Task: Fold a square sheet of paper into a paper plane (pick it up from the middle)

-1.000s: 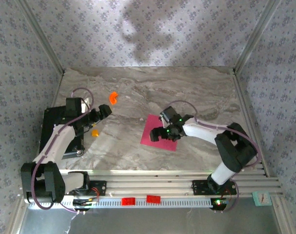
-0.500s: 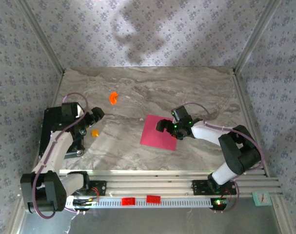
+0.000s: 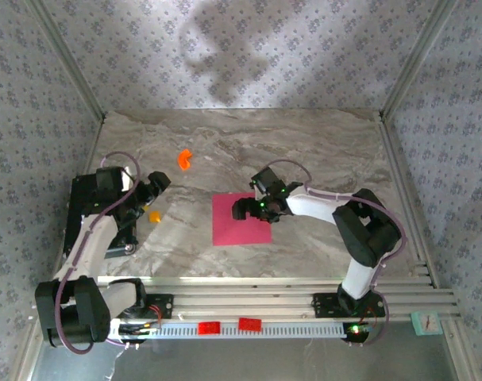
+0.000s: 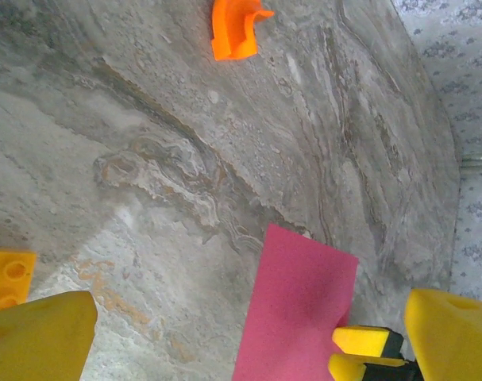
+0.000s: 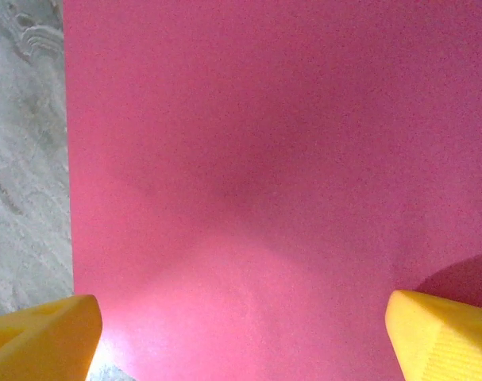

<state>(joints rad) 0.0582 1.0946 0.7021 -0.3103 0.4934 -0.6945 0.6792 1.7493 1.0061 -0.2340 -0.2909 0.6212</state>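
Observation:
The square sheet of paper (image 3: 237, 225) lies flat and uncreased on the marble table, a little left of centre. My right gripper (image 3: 242, 209) is low over its upper right part, open, with its yellow fingers (image 5: 42, 337) spread wide across the pink sheet (image 5: 248, 159). My left gripper (image 3: 156, 185) is open over bare table to the left of the sheet, with nothing between its fingers (image 4: 38, 337). In the left wrist view the sheet (image 4: 296, 302) shows ahead, with the right gripper's yellow tips (image 4: 360, 353) at its right edge.
An orange plastic piece (image 3: 184, 159) lies behind the left gripper, also in the left wrist view (image 4: 234, 30). A small yellow block (image 3: 154, 214) sits beside the left arm. A black base plate (image 3: 82, 202) lies at the left edge. Patterned walls enclose the table.
The right gripper has moved left and the sheet slid left with it, turning square to the table edge. The left gripper drew back to the left.

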